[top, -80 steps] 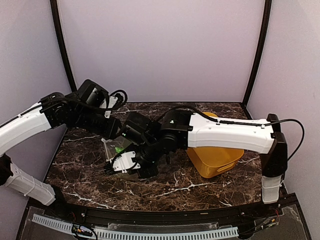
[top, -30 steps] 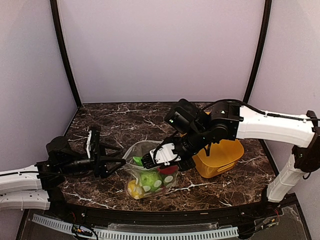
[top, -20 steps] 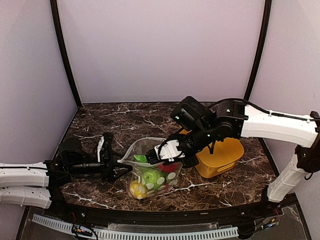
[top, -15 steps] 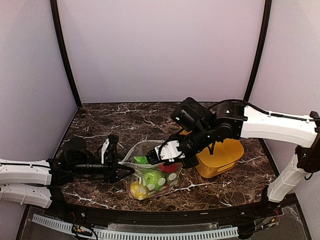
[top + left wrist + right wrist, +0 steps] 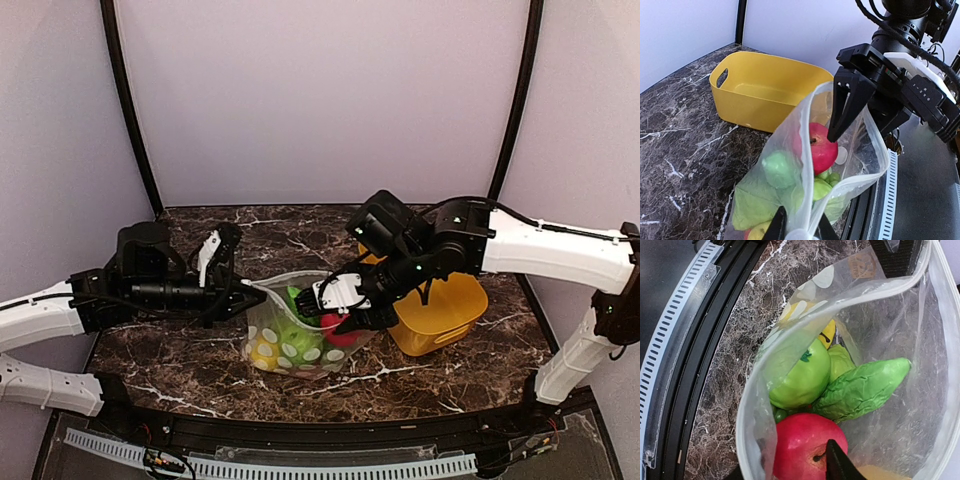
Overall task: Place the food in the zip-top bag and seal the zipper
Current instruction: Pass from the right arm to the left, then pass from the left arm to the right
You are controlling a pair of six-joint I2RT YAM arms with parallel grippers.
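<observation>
My left gripper pinches the zip-top bag at its 9 o'clock corner; my right gripper is spread, one finger inside above the food; bag stands on the worktop

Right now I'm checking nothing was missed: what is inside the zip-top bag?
Inside the zip-top bag: a red apple, a green apple, a crinkled green leafy vegetable and a yellow lemon. Whatever lies beneath them is covered.
</observation>
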